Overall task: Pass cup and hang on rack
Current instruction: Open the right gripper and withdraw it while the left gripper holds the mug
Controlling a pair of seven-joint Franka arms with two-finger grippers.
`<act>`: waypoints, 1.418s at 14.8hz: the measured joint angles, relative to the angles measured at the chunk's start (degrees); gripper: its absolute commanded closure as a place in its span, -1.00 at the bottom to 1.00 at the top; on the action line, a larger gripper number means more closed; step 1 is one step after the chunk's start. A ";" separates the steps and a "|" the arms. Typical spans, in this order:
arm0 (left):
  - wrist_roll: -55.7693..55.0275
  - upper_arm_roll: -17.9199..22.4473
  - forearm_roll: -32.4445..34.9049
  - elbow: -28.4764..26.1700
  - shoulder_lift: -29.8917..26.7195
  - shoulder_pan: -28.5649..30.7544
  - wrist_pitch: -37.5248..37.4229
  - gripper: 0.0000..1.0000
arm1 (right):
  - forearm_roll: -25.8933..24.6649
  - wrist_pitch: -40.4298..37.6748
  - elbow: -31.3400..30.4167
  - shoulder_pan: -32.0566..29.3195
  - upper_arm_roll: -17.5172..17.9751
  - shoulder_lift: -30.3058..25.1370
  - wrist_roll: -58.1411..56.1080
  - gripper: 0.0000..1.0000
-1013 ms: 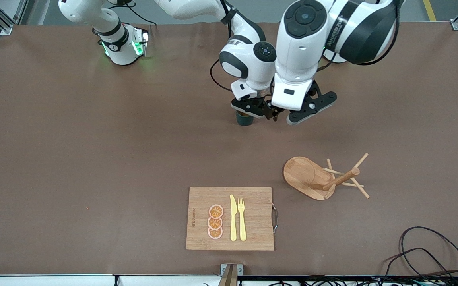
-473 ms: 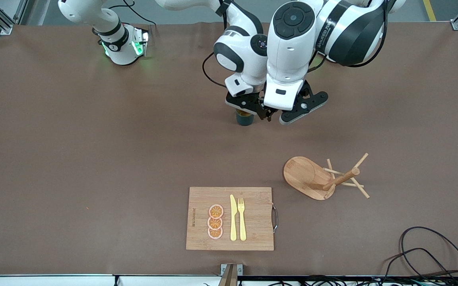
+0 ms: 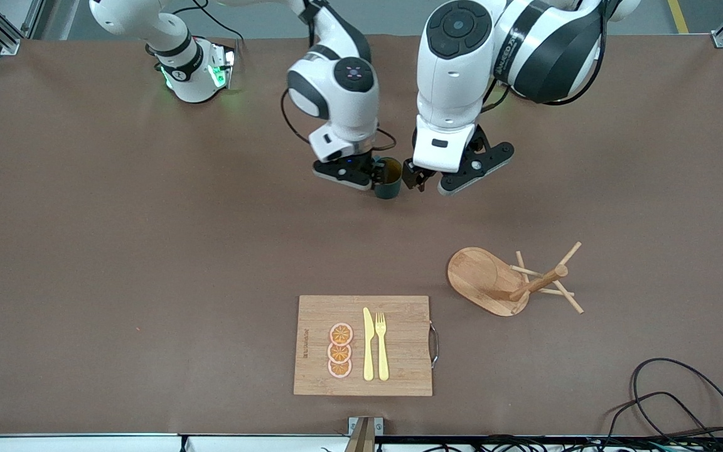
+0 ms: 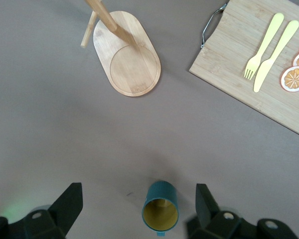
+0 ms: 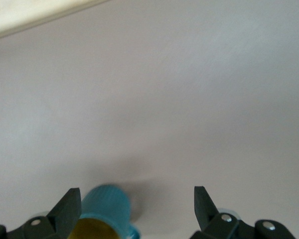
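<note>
The dark teal cup [image 3: 388, 181] with a yellow inside stands upright on the brown table, nearer the robots than the rack. My right gripper [image 3: 352, 176] is open right beside it, toward the right arm's end. In the right wrist view the cup [image 5: 103, 211] sits against one finger [image 5: 70, 205] of the gripper [image 5: 134, 206]. My left gripper [image 3: 421, 179] is open beside the cup toward the left arm's end. In the left wrist view the cup [image 4: 160, 214] shows between the spread fingers of the gripper [image 4: 137, 204]. The wooden rack [image 3: 493, 282] stands nearer the front camera and shows in the left wrist view [image 4: 127, 59].
A bamboo cutting board [image 3: 317, 314] lies near the table's front edge, beside the rack toward the right arm's end. It carries a yellow knife [image 3: 368, 345], a yellow fork [image 3: 381, 345] and orange slices [image 3: 340, 350]. Black cables [image 3: 681, 402] lie at the front corner at the left arm's end.
My right gripper has moved off from above the cup toward the right arm's end and now sits beside it. My left gripper has shifted slightly toward the cup. The cup has stayed put.
</note>
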 measured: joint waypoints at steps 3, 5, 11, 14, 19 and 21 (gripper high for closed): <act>-2.30 -0.01 1.38 -0.05 0.27 -1.41 0.04 -1.00 | -1.15 -0.11 -8.86 -8.84 -0.37 -8.72 -10.00 -1.00; -6.02 -0.02 3.33 -0.13 1.04 -4.04 0.16 -1.00 | -2.93 0.10 -15.29 -16.41 -0.62 -14.61 -20.29 -1.00; -22.39 -0.11 12.15 -0.46 5.87 -14.45 2.59 -0.98 | -3.88 -4.77 -19.70 -36.83 -0.74 -25.90 -52.05 -1.00; -34.12 -0.17 20.20 -1.03 10.96 -21.75 2.86 -0.98 | -3.92 -11.82 -14.98 -44.40 -0.73 -27.67 -62.20 -1.00; -50.28 -0.09 30.90 -1.99 20.28 -30.64 2.62 -0.98 | -3.90 -16.51 -10.22 -48.01 -0.64 -27.75 -63.78 -1.00; -53.60 -0.07 31.64 -2.99 21.53 -31.31 2.43 -0.98 | -3.90 -16.80 -8.98 -48.20 -0.67 -27.75 -63.77 -1.00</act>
